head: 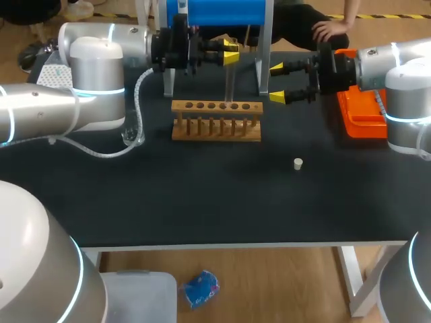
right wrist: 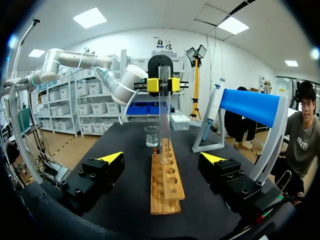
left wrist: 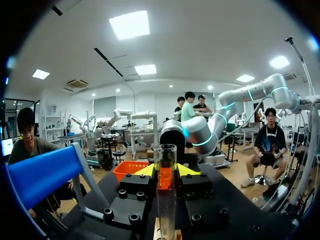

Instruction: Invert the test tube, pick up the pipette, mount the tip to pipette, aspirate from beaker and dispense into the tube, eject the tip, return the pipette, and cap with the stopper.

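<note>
1. Your left claw (head: 229, 52) is clamping the test tube (head: 229, 84) near its upper end. Both yellow tips are pressing on the glass from two sides.
2. The tube is standing upright with its open mouth upward. Its lower end is reaching the top of the wooden rack (head: 215, 124); you cannot tell whether it is sitting in a hole.
3. Your right claw (head: 277, 82) is hanging just beside the rack's right end, level with the tube. Its fingers are spread wide apart and are touching nothing.
4. The blue pipette stand (head: 225, 10) is crowding the space between your two claws. Its legs are standing just behind the rack, and the pipette (right wrist: 214, 105) is hanging on it, near your left claw.
5. The beaker (head: 131, 138) is sitting off the rack's left end, below your left arm and beside its white cable.
6. The orange tray (head: 360, 114) is lying under your right arm, at the right edge of the surface (head: 202, 202).
7. The stopper (head: 297, 163) is lying alone in front of the rack, toward the right and well apart from it.
8. You are getting the most open room across the front half of the surface, up to its near edge. The far edge is giving you little.
</note>
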Robot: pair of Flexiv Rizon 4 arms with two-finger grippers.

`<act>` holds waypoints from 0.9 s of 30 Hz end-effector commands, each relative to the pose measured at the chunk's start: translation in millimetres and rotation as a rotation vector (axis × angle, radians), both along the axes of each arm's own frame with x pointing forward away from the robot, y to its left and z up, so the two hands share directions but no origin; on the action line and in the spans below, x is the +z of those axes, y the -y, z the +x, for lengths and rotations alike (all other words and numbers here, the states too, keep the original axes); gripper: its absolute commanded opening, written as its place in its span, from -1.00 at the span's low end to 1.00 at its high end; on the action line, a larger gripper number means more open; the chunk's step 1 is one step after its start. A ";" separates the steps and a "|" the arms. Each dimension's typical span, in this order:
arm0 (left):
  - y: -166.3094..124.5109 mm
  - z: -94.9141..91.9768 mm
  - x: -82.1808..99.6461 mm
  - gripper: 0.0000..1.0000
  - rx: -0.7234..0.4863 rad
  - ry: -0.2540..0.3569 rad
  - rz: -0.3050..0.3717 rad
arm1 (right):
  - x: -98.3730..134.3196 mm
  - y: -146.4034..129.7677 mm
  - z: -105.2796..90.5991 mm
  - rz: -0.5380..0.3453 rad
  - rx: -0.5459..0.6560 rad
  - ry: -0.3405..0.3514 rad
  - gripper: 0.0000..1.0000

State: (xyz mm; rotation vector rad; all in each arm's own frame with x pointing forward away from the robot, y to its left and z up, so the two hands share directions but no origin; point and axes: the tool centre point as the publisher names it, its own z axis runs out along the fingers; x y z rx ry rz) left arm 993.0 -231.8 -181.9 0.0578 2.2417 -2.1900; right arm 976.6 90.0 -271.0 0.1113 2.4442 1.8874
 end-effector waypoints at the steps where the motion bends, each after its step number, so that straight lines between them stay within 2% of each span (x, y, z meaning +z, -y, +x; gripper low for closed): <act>1: -1.2 9.8 -6.2 -1.00 -0.007 -0.016 -0.007 | 0.0 0.3 -0.2 -0.001 0.000 0.000 1.00; 3: -3.1 11.8 -6.8 -1.00 -0.004 -0.022 -0.028 | 0.0 0.3 -0.2 -0.001 0.000 0.000 1.00; 27: -11.3 13.0 -14.2 -1.00 0.018 -0.036 -0.024 | 0.0 0.3 -0.2 -0.001 0.000 0.000 1.00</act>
